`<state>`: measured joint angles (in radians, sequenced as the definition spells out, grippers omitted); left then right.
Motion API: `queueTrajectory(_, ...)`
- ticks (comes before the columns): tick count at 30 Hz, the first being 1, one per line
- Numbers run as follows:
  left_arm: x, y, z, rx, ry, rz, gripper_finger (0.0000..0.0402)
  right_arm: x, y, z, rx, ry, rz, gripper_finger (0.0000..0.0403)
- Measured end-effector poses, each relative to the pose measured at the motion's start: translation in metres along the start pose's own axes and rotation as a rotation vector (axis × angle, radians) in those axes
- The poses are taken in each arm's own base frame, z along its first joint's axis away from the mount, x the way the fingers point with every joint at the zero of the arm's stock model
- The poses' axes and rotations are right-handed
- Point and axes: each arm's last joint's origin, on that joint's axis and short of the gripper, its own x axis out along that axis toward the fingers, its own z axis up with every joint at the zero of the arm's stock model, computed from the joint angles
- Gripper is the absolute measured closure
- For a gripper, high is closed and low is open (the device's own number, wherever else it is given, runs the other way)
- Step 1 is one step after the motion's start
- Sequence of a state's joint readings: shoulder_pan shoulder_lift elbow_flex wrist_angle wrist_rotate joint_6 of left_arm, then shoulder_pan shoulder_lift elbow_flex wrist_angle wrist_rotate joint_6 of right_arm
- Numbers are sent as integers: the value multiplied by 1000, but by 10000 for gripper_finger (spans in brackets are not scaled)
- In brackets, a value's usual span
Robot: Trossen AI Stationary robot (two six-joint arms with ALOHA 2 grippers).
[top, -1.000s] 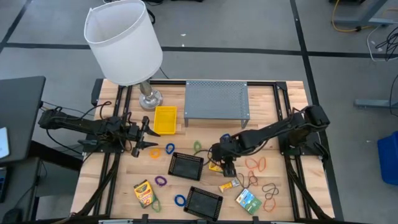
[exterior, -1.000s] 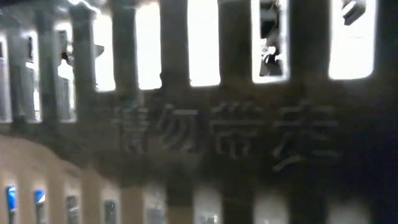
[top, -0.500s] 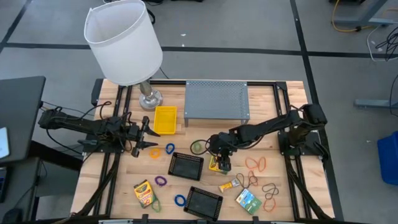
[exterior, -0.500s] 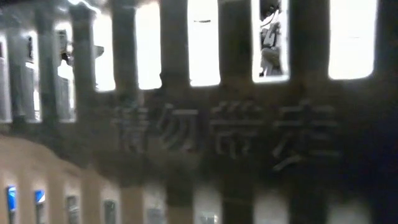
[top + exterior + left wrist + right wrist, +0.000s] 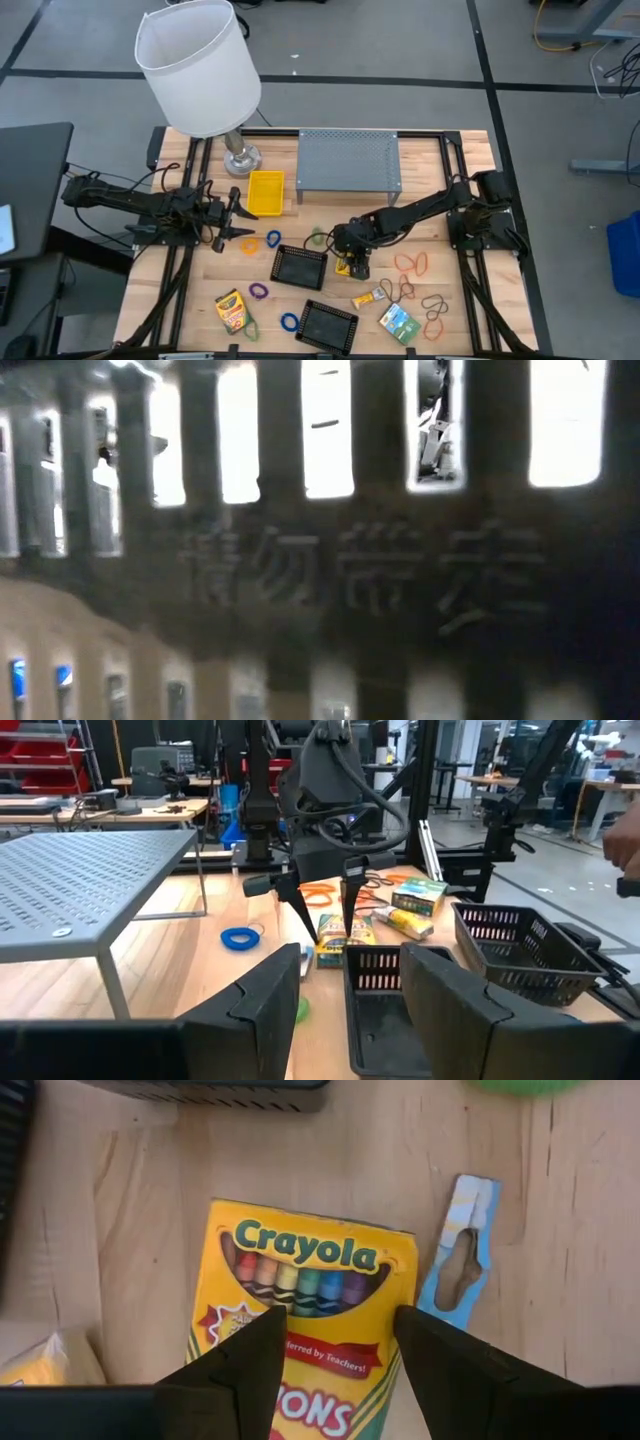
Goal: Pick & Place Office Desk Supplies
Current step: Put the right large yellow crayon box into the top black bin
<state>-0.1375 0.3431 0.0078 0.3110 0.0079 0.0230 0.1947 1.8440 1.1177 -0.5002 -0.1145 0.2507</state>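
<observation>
The right claw hangs directly above a Crayola crayon box that lies flat on the worktop, a little toward the front edge from the middle. Its fingers stand apart, one over each side of the box, with nothing between them yet. A black mesh basket sits just beside the box toward the left edge, and a small blue packet lies close on the other side.

The main risk, as I judge it, is the width of the grasp. In the right wrist view the fingers look set inside the box's long edges rather than outside them. If the claw descends like this, the tips may land on the cardboard face, crushing it or skidding the box toward the basket. A slightly skewed approach could also nip only a corner, so the box swings or drops on lifting. The blue packet is near enough to be caught or nudged along.

The left claw waits with its fingers apart near the left edge, beside a yellow tray, well clear of this work.
</observation>
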Motion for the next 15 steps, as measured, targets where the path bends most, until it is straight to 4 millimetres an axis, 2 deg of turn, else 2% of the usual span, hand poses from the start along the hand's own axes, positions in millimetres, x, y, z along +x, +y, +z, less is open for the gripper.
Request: queueTrajectory(15, 0, 0, 0, 0, 5, 8, 222, -16, 0, 4, -24, 72, -159, 197)
